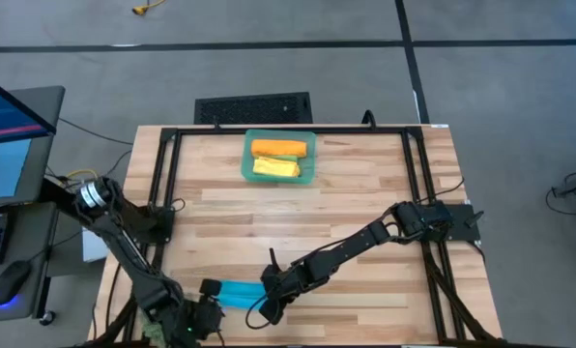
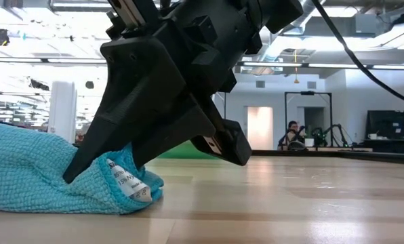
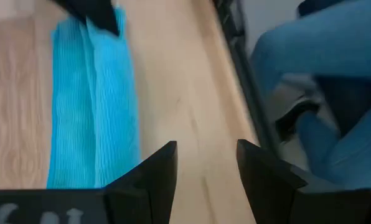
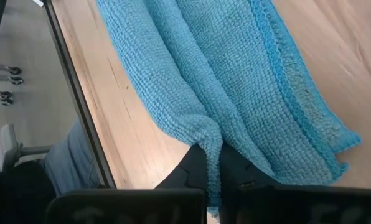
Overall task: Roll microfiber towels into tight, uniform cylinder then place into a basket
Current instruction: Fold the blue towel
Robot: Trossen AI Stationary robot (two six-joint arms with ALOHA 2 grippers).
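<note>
A bright blue microfiber towel (image 1: 236, 292) lies as a long folded strip on the wood near the table's front edge. My right gripper (image 1: 269, 290) is shut on its right end. My left gripper (image 3: 205, 167) stands open at the strip's left end, just to its near side, over bare wood and with nothing between its fingers. The teal basket (image 1: 248, 155) sits at the far middle and holds an orange roll (image 1: 278, 148) and a yellow roll (image 1: 275, 167) side by side. My right gripper pinches a bunched fold (image 4: 208, 138) at the blue towel's right end between its two fingers, with several layers gathered there. The fingers (image 2: 100, 159) slant down from the table's right. That end, with its white label (image 2: 131, 184), rests on the wood, and the strip lies slack.
Black frame rails (image 1: 162, 184) run along the table's left, right and far sides. A desk with a monitor (image 1: 8, 126) and a mouse (image 1: 11, 280) stands to the left. A person's jeans-clad legs (image 3: 335, 93) are just past the near edge. Bare wood (image 1: 298, 217) lies between basket and towel.
</note>
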